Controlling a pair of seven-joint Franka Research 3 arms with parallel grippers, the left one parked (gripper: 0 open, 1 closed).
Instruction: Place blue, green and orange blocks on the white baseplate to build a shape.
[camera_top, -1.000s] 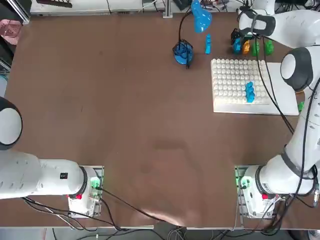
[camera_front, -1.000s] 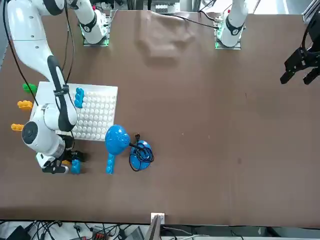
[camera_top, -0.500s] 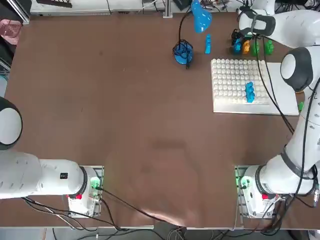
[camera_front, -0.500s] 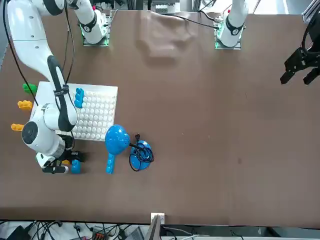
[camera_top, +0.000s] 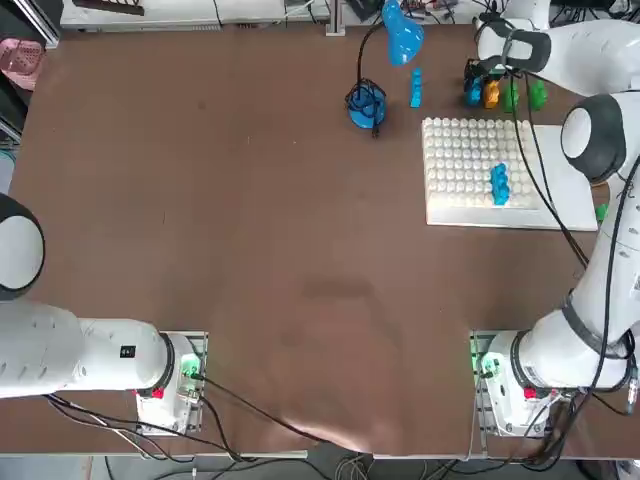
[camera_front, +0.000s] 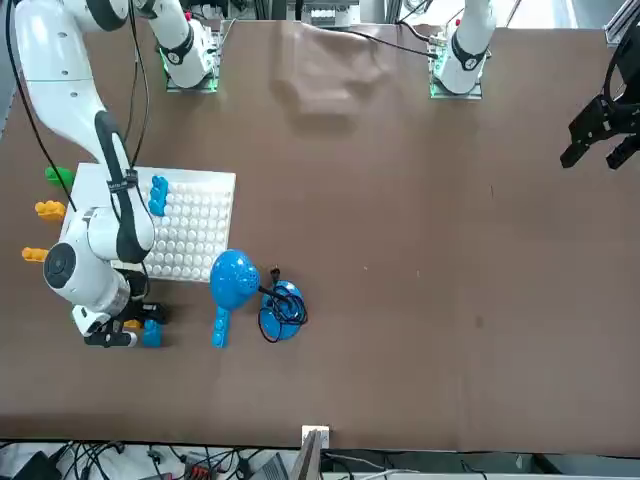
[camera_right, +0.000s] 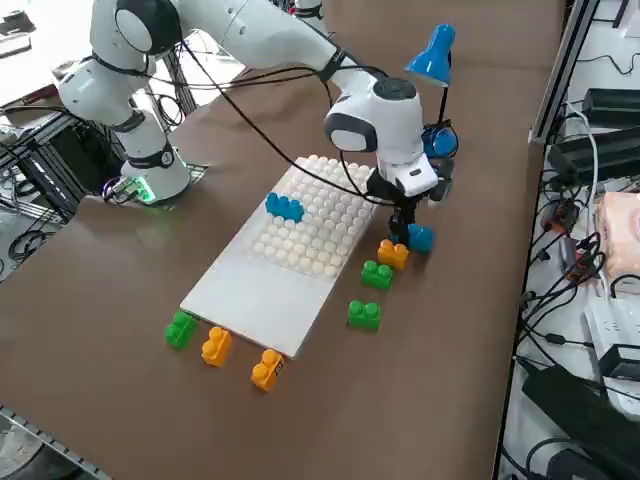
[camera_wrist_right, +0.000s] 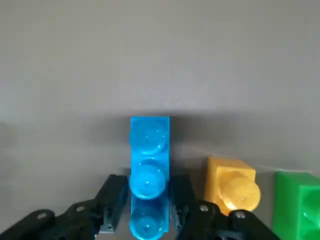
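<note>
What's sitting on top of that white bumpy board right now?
Only one small blue block sits on the studded part of the white board; the smooth margin is bare. The right arm crosses over one edge, hiding that strip.

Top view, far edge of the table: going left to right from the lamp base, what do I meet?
Lamp base → loose blue block → blue block in the right end effector → orange block → green block → second green block.
</note>
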